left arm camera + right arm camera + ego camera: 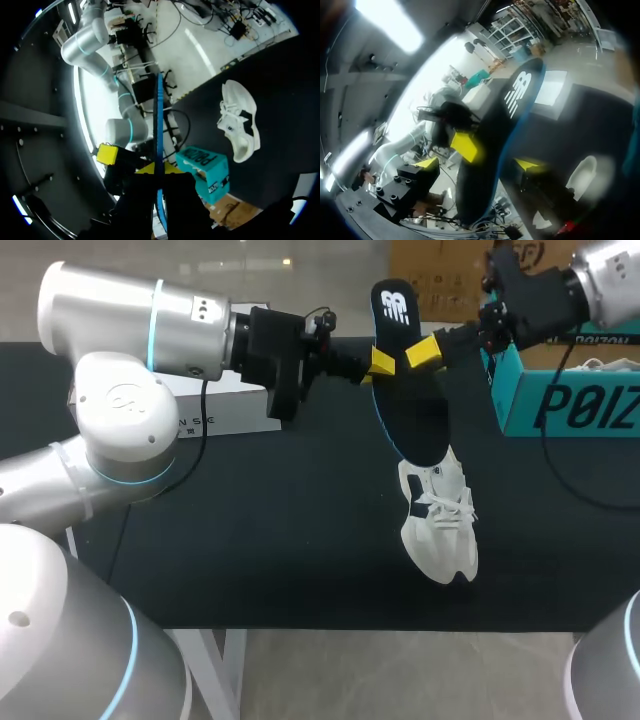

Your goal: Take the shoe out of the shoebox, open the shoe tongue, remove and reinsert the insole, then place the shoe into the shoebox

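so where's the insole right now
The dark, blue-edged insole hangs in the air at the head view's upper middle, between the left arm's fingers and the right arm's fingers, over the white lace-up sneaker.

Two shoes (440, 525), one insole (410, 390), several boxes (225, 405) (570, 400)

Black insole (495, 125) between parted jaws of right gripper (478, 163), white shoe (584, 174) beyond

Insole (410, 390) hangs above shoe (440, 525), shoebox (570, 390) to right.
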Available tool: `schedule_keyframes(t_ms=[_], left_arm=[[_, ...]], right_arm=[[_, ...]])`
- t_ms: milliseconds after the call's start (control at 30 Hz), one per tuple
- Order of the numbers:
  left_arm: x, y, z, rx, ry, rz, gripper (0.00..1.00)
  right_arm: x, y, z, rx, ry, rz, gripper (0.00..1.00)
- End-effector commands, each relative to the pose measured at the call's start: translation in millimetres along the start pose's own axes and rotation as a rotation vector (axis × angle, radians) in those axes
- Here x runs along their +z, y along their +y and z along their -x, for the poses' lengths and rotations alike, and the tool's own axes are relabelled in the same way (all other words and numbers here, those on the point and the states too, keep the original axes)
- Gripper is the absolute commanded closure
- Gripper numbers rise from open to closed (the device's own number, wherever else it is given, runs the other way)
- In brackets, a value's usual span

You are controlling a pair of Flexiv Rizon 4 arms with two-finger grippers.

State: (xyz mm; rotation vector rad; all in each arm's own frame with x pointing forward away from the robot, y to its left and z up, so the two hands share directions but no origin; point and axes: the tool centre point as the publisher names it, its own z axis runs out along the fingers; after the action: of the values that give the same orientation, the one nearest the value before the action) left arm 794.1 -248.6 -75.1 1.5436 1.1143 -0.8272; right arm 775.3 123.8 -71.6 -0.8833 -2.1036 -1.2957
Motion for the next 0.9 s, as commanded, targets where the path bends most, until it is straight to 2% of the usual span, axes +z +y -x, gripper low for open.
schedule_keyframes(t_ms=[33,67,133,200,300,600,700,867,900], left_arm=[[1,0,-0.1,0.002,0.001,0.001,1.0],[1,0,-0.1,0.002,0.001,0.001,1.0],[1,0,-0.1,0.002,0.001,0.001,1.0],[1,0,-0.1,0.002,0.001,0.001,1.0],[1,0,-0.1,0.002,0.001,0.001,1.0],[1,0,-0.1,0.002,0.001,0.001,1.0],[1,0,-0.1,0.002,0.001,0.001,1.0],[1,0,-0.1,0.002,0.001,0.001,1.0],[1,0,-0.1,0.002,0.001,0.001,1.0]], right_arm=[[3,5.6,5.8,0.003,0.005,-0.01,0.31],[4,5.4,6.3,0.004,0.005,-0.011,0.36],[4,4.8,8.3,0.008,0.004,-0.012,0.36],[4,4.9,9.8,0.01,0.003,-0.013,0.47],[4,4.3,11.0,0.014,0.003,-0.014,0.55],[3,1.9,18.8,0.028,0.004,-0.009,0.54],[3,1.6,20.1,0.032,0.004,-0.006,0.58],[3,1.8,21.3,0.036,0.005,-0.003,1.0],[3,1.9,21.4,0.036,0.005,-0.002,1.0]])
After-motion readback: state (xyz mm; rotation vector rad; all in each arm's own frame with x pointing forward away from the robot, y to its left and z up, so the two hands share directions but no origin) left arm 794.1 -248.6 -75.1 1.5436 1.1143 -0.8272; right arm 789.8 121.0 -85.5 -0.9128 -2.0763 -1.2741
